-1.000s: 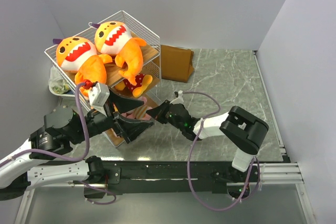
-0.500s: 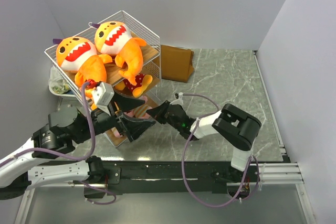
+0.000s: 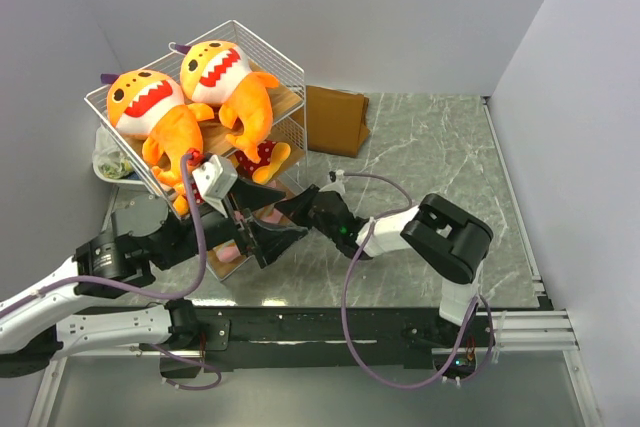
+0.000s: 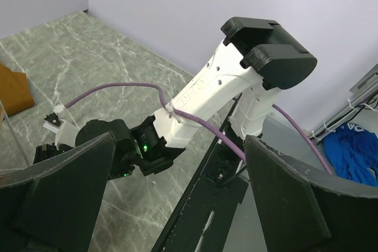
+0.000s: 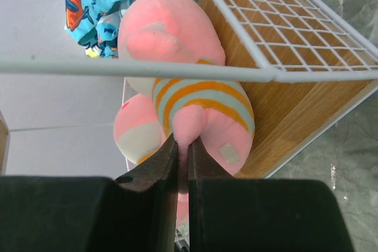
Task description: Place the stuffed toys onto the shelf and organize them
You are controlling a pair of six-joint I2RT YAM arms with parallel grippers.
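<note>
Pinching pink toy (image 5: 204,107) on shelf (image 5: 307,95) — right pincer (image 5: 182,146); left pincer (image 4: 177,199) agape.

two orange sharks (image 3: 150,112) atop shelf (image 3: 286,98); striped pink toy (image 5: 198,101) on lower board

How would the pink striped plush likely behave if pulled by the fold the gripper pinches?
Probably floppy: the pink striped plush bulges softly, and only a thin fold sits in the right gripper, so it would likely sag. It looks stuffed, so probably light for its size. Its fuzzy fabric may drag on the shelf board rather than slide.
</note>
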